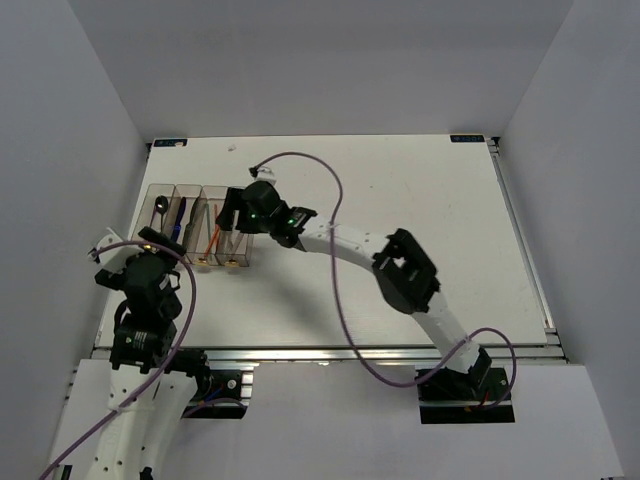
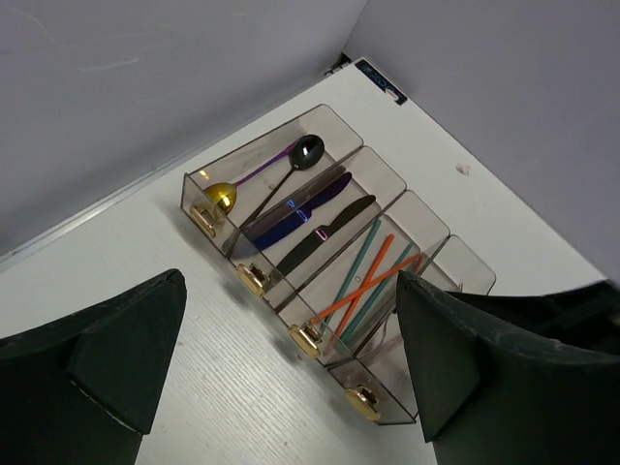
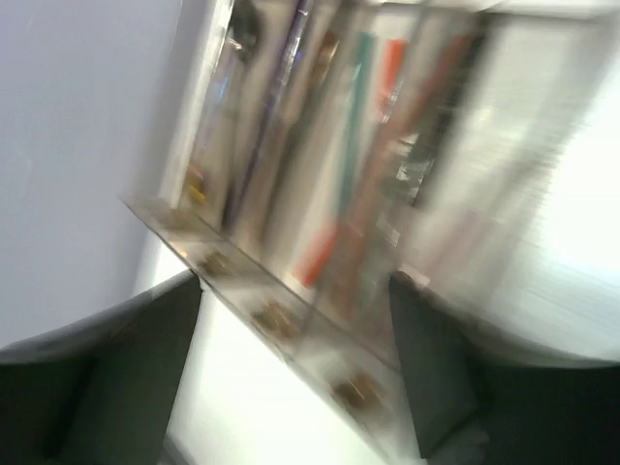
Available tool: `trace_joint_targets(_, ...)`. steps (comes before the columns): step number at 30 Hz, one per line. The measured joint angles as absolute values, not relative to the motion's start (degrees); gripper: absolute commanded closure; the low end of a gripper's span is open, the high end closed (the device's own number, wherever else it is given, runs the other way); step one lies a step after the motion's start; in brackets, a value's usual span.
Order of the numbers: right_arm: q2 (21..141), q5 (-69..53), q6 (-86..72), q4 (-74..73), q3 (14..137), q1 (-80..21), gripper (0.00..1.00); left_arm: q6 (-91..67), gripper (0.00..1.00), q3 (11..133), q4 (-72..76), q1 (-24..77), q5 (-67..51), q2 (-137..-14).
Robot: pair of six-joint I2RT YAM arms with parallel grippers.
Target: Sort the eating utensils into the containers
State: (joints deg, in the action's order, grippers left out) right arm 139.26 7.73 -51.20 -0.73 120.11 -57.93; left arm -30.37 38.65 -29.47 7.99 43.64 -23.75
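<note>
Right gripper, jaws apart and empty, hovers at the bins; pulling back could snag a wall. Left gripper gapes wide.

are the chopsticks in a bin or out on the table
In. The chopsticks lie crossed inside one bin of the row.

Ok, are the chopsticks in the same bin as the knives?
No, the chopsticks lie crossed in one bin, the knives in the next one over.
</note>
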Motion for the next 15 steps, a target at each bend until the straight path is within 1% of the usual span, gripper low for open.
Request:
trace_joint_targets(1, 135.3, 9.8, -47.0, -1.5, 115.8, -58.2, 0.11, -29.3, 0.02, 38.6, -28.8, 8.0, 42.3, -24.4)
trace_joint_targets(3, 123.1, 15.4, -41.5, -4.0, 104.4, -59.1, 0.11, -27.3, 0.02, 38.8, -27.7, 8.0, 39.9, -26.6)
trace_joint_targets(7, 96.2, 29.3, -29.1, -7.7, 88.0, -61.9, 0.11, -24.2, 0.02, 40.2, -28.1, 8.1, 38.0, -30.9)
trace_joint_targets(11, 72.7, 40.8, -21.9, -11.9, 78.3, -62.6, 0.11, -22.3, 0.02, 44.5, -30.3, 8.2, 36.5, -33.3)
trace_joint_targets(15, 56.3, 49.0, -18.3, -19.9, 71.7, -61.6, 0.11, -20.7, 0.02, 51.6, -32.9, 8.3, 34.1, -36.6)
